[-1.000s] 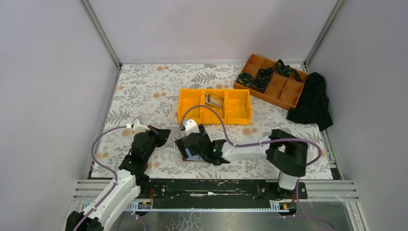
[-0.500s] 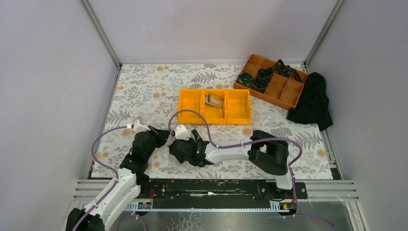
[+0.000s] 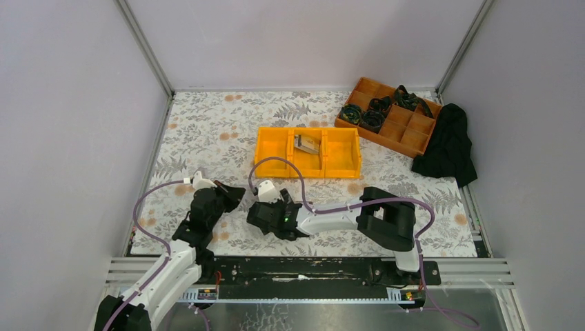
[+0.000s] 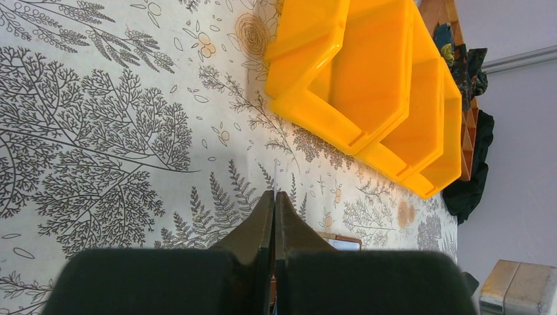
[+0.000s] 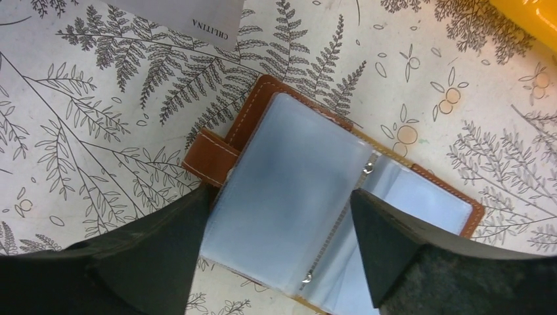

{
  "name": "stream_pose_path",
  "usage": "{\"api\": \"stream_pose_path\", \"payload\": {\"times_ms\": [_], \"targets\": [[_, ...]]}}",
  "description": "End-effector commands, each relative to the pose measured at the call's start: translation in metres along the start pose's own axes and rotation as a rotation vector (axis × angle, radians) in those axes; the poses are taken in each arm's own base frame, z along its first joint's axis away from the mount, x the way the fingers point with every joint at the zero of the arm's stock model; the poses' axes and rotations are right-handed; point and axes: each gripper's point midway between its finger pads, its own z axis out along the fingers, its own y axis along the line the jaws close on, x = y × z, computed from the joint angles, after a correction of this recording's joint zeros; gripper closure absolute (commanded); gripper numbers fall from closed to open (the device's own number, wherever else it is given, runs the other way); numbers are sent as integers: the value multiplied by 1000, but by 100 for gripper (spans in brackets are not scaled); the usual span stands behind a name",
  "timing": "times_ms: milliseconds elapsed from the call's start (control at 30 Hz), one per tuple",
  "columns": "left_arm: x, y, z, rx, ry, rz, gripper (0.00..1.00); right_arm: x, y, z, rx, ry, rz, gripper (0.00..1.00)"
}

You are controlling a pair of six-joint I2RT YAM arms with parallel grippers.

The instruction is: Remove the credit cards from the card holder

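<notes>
Top external view: left gripper [image 3: 233, 192] is pinched shut on a credit card. Right gripper [image 5: 276, 197] gapes wide over the open card holder [image 5: 295, 151], gripping nothing. That credit card [image 5: 187, 14] is held up just beside it. It looks thin, stiff and slick, so keep an edge pinched. Yellow bin's [image 3: 274, 146] middle compartment holds a silvery card-like piece [image 3: 307, 143]; wooden tray [image 3: 414, 141] carries dark coils [image 3: 362, 116].

Plain lilac walls [image 3: 290, 41] enclose a table [image 3: 207, 124] (fern-printed cloth).

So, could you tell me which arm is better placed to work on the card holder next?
The right: the right gripper is open with a finger on either side of the open card holder, while the left gripper is shut, off to one side.
</notes>
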Motion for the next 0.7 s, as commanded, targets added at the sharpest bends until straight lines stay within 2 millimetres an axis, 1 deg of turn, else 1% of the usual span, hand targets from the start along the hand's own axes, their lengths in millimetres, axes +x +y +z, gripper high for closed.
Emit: {"api": "stream_pose_path", "payload": {"times_ms": [0, 67, 233, 333, 433, 533, 567, 667], "targets": [[-8, -8, 1, 43, -30, 2, 100, 6, -5, -7, 2, 13, 33, 20], [-8, -9, 1, 45, -30, 2, 100, 7, -6, -8, -3, 9, 43, 30], [-7, -8, 1, 47, -28, 3, 100, 8, -7, -9, -8, 10, 54, 47], [-7, -8, 1, 49, -27, 2, 100, 11, -6, -8, -19, 20, 66, 60], [-7, -9, 1, 51, -27, 2, 100, 11, -6, -8, -28, 14, 88, 76], [-8, -9, 1, 54, -28, 1, 100, 8, -9, -11, -28, 3, 105, 95], [-7, -9, 1, 54, -26, 1, 100, 7, -11, -12, -26, -4, 110, 99], [-7, -9, 1, 55, -25, -1, 100, 1, -12, -17, -37, -25, 126, 100]]}}
